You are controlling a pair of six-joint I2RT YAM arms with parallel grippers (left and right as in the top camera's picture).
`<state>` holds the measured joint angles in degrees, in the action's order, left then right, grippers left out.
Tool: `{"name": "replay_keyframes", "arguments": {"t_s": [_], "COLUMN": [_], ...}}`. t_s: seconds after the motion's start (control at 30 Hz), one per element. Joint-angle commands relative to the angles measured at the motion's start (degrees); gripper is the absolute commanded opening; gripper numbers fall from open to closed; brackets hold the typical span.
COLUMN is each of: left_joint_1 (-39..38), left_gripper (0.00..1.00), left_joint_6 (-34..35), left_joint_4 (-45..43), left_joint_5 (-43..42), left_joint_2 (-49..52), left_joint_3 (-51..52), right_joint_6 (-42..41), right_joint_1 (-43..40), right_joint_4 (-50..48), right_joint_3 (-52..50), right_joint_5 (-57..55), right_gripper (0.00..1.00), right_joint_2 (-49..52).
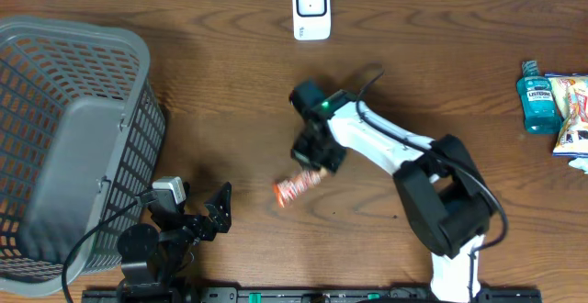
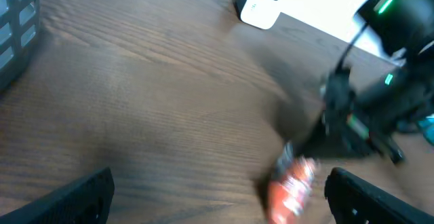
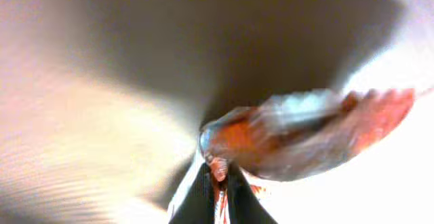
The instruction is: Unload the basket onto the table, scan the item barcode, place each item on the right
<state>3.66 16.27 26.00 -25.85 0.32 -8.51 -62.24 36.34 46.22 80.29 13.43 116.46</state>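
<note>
The item, a small orange and white snack packet (image 1: 299, 187), lies slanted just above the wooden table in the middle. My right gripper (image 1: 317, 167) is shut on the packet's upper right end. The right wrist view shows the two fingers pinching the packet's crimped edge (image 3: 218, 190), with the blurred packet (image 3: 305, 132) hanging beyond them. A white barcode scanner (image 1: 310, 9) stands at the table's far edge. My left gripper (image 1: 204, 213) stands open at the front left, well clear of the packet. In the left wrist view the packet (image 2: 291, 187) sits between the wide-apart fingers (image 2: 220, 197), farther off.
A grey plastic basket (image 1: 73, 147) fills the left side. At the far right edge stand a teal mouthwash bottle (image 1: 537, 99) and some snack packages (image 1: 571, 110). The right arm's base (image 1: 450, 202) occupies the front right.
</note>
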Motion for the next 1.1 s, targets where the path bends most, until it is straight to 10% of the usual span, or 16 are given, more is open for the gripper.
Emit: {"name": "replay_keyframes", "arguments": {"t_s": [0.0, 0.23, 0.27, 0.33, 0.4, 0.7, 1.07], "left_joint_1": [0.3, 0.3, 0.3, 0.3, 0.3, 0.3, 0.3], "left_gripper": [0.99, 0.99, 0.99, 0.99, 0.99, 0.99, 0.99], "left_joint_6": [-0.5, -0.5, -0.5, -0.5, -0.5, -0.5, -0.5], "left_joint_4": [1.2, 1.2, 1.2, 1.2, 1.2, 1.2, 1.2], "left_joint_5": [-0.7, -0.7, -0.7, -0.7, -0.7, -0.7, -0.7], "left_joint_2": [-0.1, -0.1, -0.1, -0.1, -0.1, -0.1, -0.1], "left_joint_3": [0.8, 0.8, 0.8, 0.8, 0.8, 0.8, 0.8], "right_joint_6": [19.9, 26.6, 23.0, 10.3, 9.7, 6.3, 0.0], "right_joint_1": [0.5, 3.0, 3.1, 3.0, 2.4, -1.1, 0.9], "right_joint_4": [-5.3, -6.1, -6.0, -4.3, -4.1, 0.8, 16.3], "right_joint_3": [-0.4, -0.7, -0.7, -0.7, -0.7, 3.7, 21.7], "right_joint_5": [-6.3, -7.5, -9.2, -13.5, -14.0, -11.8, -11.2], "right_gripper": [0.01, 0.02, 0.11, 0.61, 0.74, 0.53, 0.51], "right_joint_2": [-7.0, -8.3, -8.0, -7.9, -7.7, -3.7, 11.8]}}
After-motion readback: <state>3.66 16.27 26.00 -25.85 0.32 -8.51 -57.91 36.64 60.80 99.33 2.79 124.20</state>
